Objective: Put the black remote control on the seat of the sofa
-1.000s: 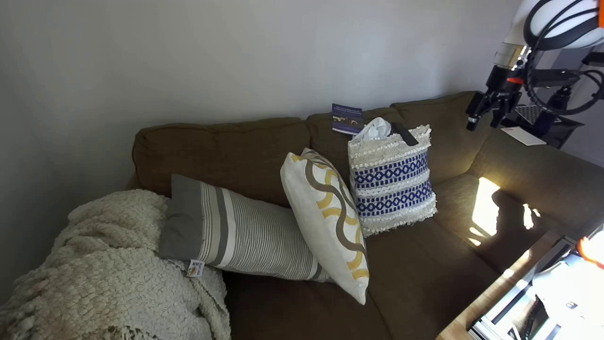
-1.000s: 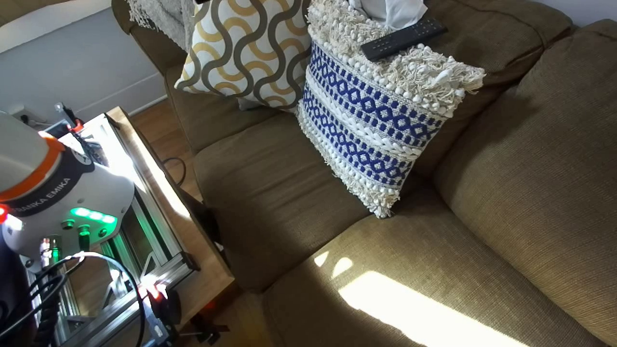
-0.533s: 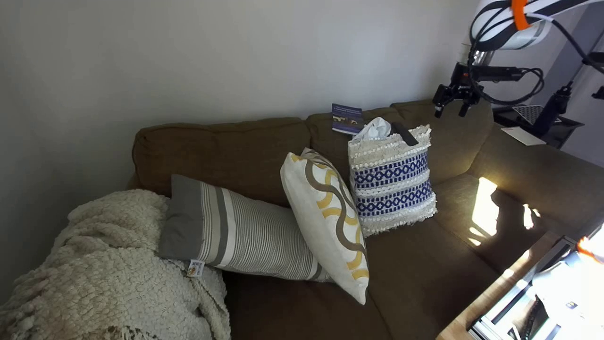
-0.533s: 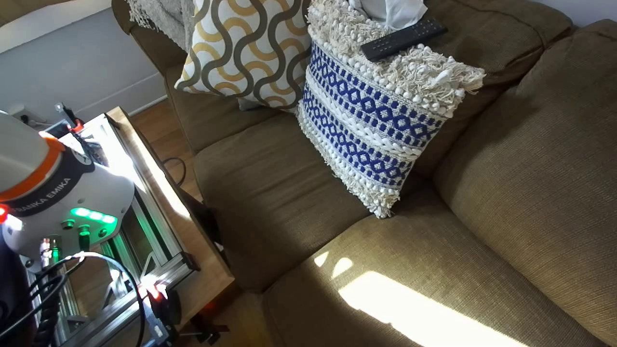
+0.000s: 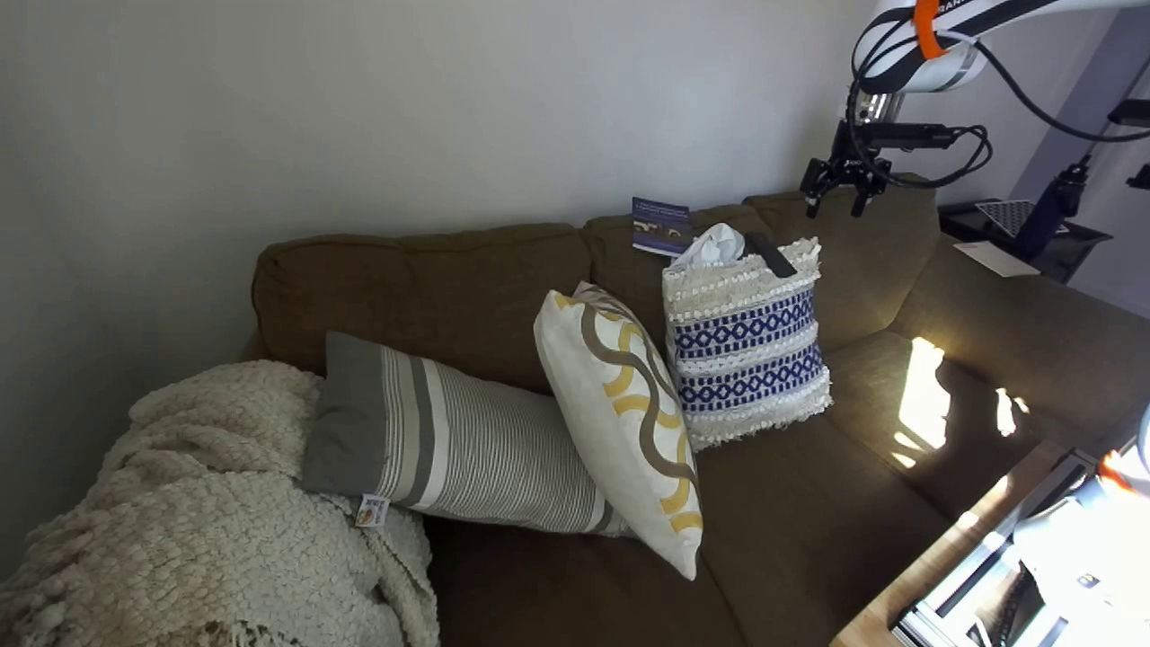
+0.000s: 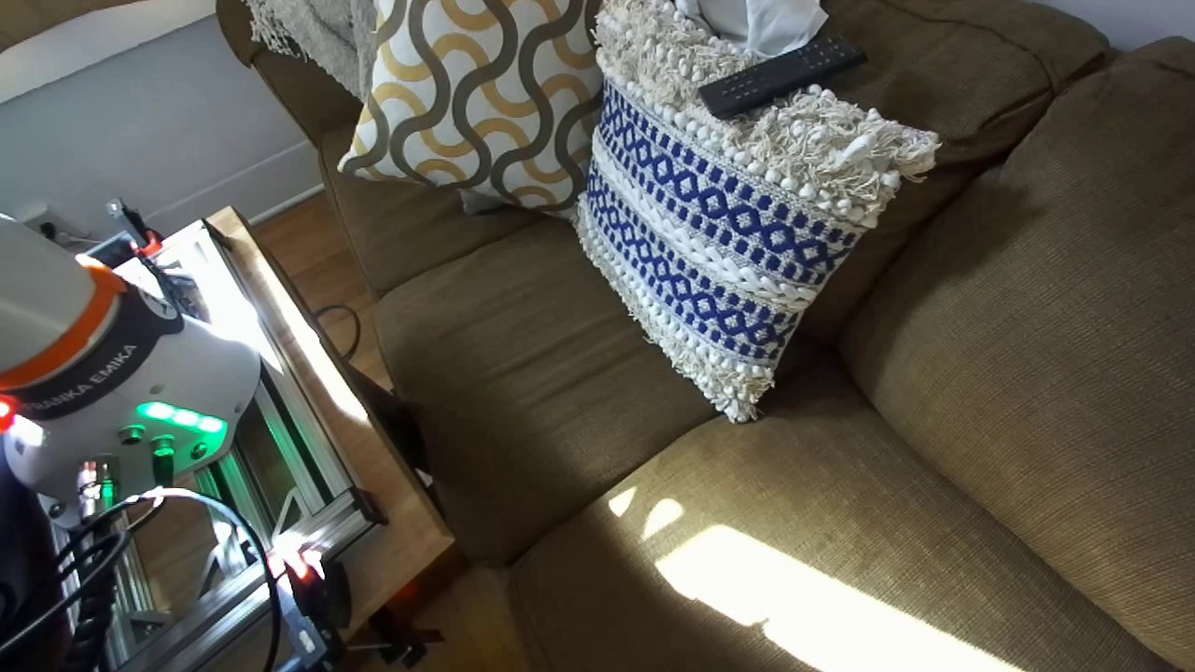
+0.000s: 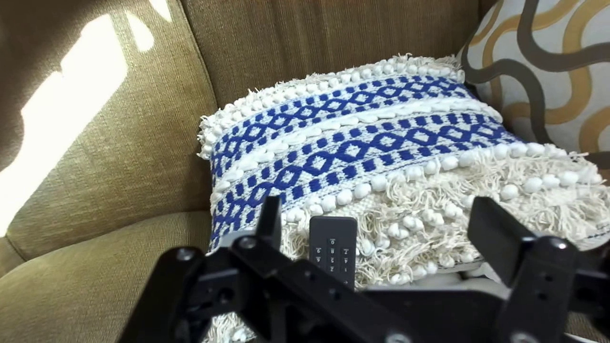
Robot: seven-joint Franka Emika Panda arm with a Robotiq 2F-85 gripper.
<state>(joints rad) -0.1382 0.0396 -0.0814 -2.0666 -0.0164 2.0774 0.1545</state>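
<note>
One black remote control (image 6: 782, 77) across one fringed pillow (image 6: 695, 229), one sofa (image 6: 551, 373), one end effector (image 7: 378, 214) spread wide

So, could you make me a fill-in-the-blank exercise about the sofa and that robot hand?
The black remote control lies on the fringed cushion patterned in white and ____.
The gripper holds nothing; its jaws are not shut but ____.
On the sofa, the wavy-patterned cushion sits between the fringed cushion and a grey cushion marked with ____.

Missing words: blue; open; stripes.
</note>
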